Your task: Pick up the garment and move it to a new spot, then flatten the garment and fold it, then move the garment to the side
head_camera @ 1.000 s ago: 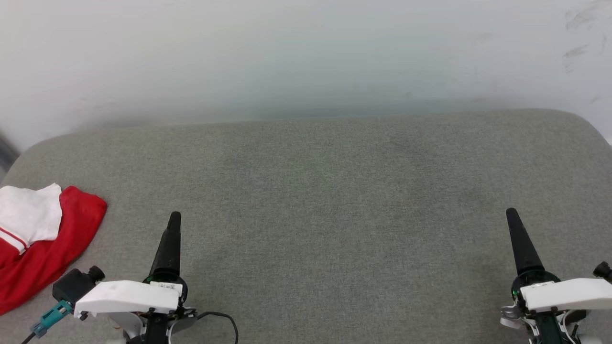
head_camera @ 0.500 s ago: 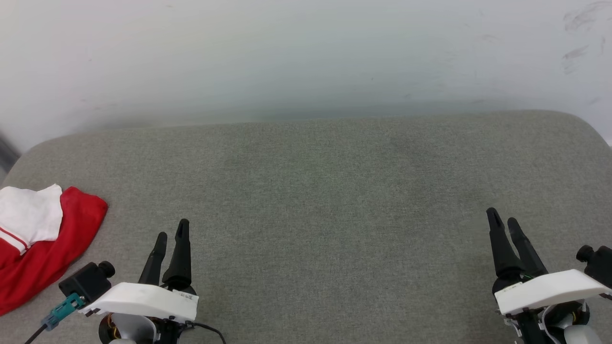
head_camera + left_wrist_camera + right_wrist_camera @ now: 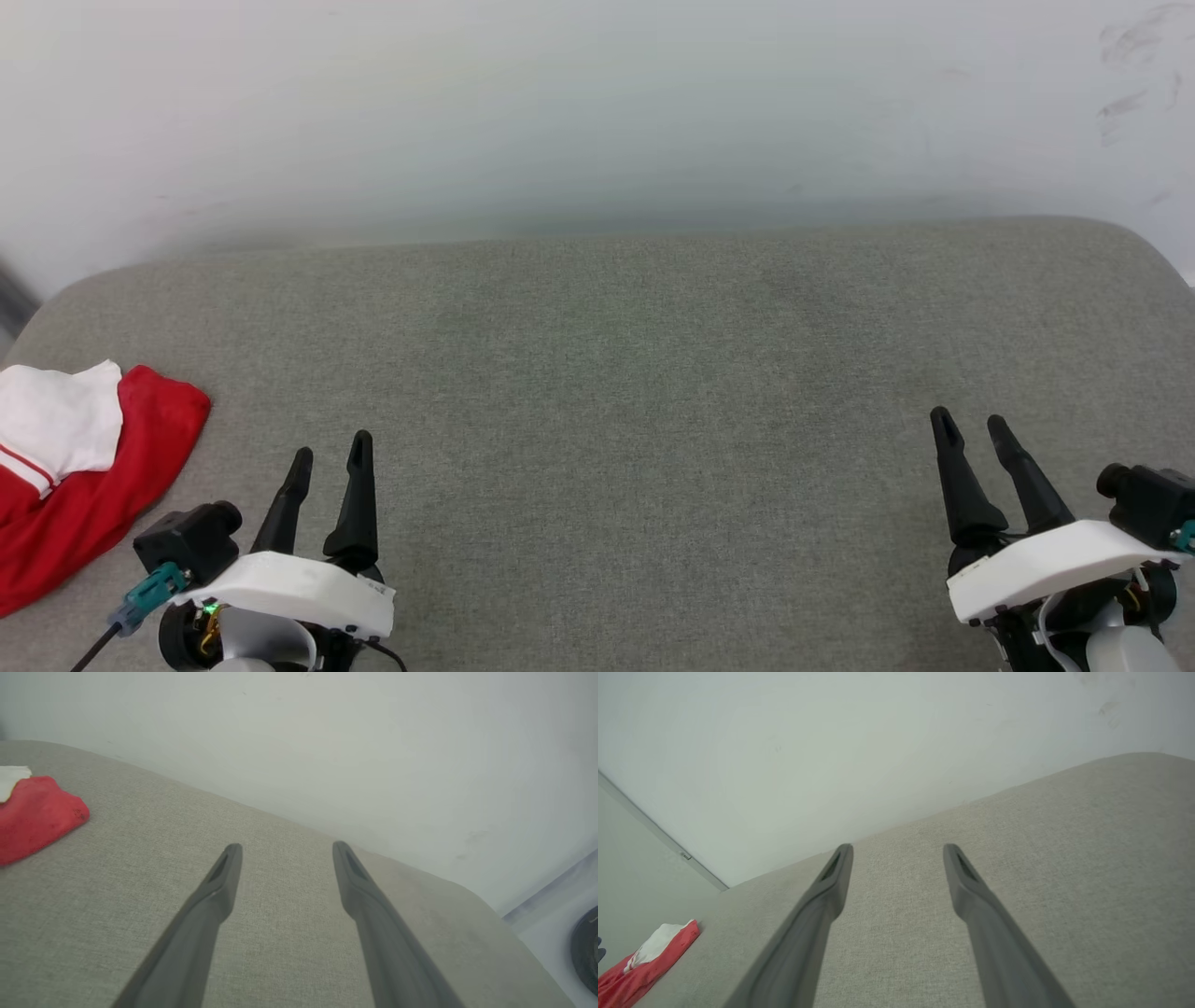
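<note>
The garment [image 3: 89,485] lies bunched at the left edge of the grey padded surface [image 3: 616,373], red with a white sleeve on top. It also shows at the far left in the left wrist view [image 3: 35,816] and at the lower left in the right wrist view [image 3: 649,956]. My left gripper [image 3: 330,448] hovers at the lower left, open and empty, a short way right of the garment. At the lower right my right gripper [image 3: 968,422] stands open too, holding nothing.
A pale wall [image 3: 597,112] rises behind the surface's far edge. The surface has rounded corners at the back left and back right. A dark round object [image 3: 587,952] sits on the floor beyond the surface's edge.
Both wrists have rolled, so each gripper now shows two spread fingers instead of one. The right gripper has shifted a little to the left. The garment has not moved.
</note>
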